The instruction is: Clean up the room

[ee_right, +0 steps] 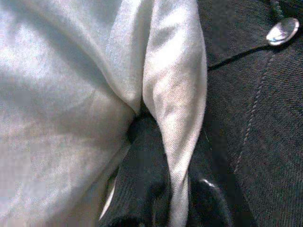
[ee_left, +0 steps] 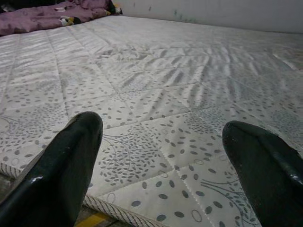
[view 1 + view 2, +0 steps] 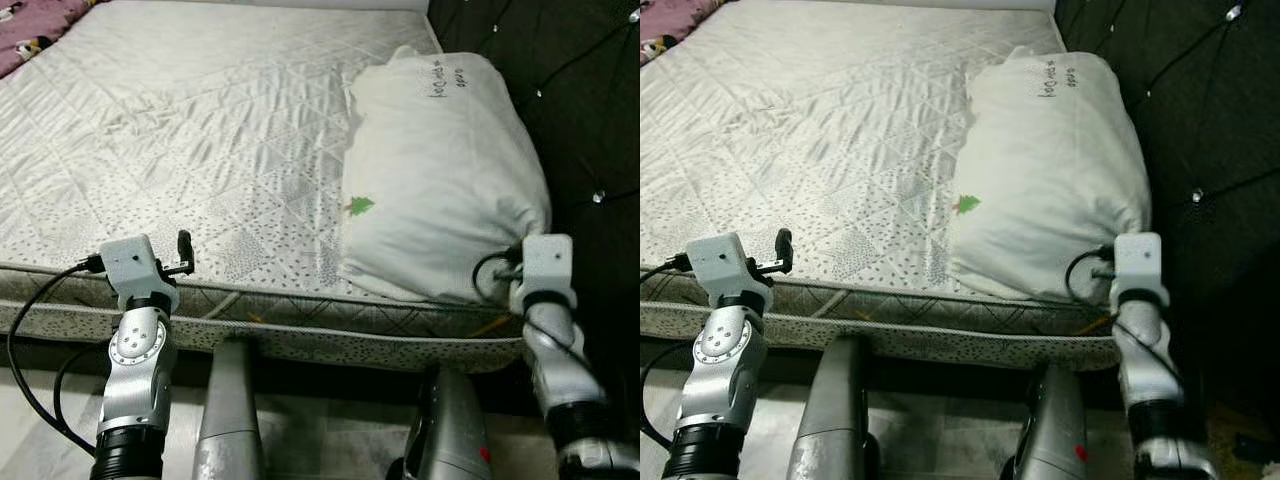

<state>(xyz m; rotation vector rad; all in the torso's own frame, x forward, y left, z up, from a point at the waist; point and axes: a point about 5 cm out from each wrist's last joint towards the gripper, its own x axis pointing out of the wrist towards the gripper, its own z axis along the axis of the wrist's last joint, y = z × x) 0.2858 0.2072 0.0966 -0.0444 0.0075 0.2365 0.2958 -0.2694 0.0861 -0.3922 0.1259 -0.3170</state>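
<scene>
Right gripper (image 1: 177, 198) sits at the near right corner of the pillow (image 3: 440, 170), fingers pinching a fold of its white cover between them; the wrist view shows the fabric ridge running down into the dark tips. The pillow lies on the right side of the bare mattress (image 3: 190, 140), long edge against the dark tufted headboard (image 3: 580, 110), near end right at the mattress edge. Left gripper (image 2: 163, 156) hovers low over the near left edge of the mattress, fingers spread wide, nothing between them. I read the step as repositioning the pillow by that corner. I only have cloth, not filling, so a fast pull will likely stretch the cover or slip out. My plan is to drag slow and low, keep the pull in line with the pillow's long axis, and watch the fold in the wrist view for creep. If it creeps, I stop and re-bite deeper into the corner. Left arm is well apart from the pillow; I can bring it across to support the far side if the thing twists. Purple bedding (image 3: 40, 30) at the far left corner is for later.
</scene>
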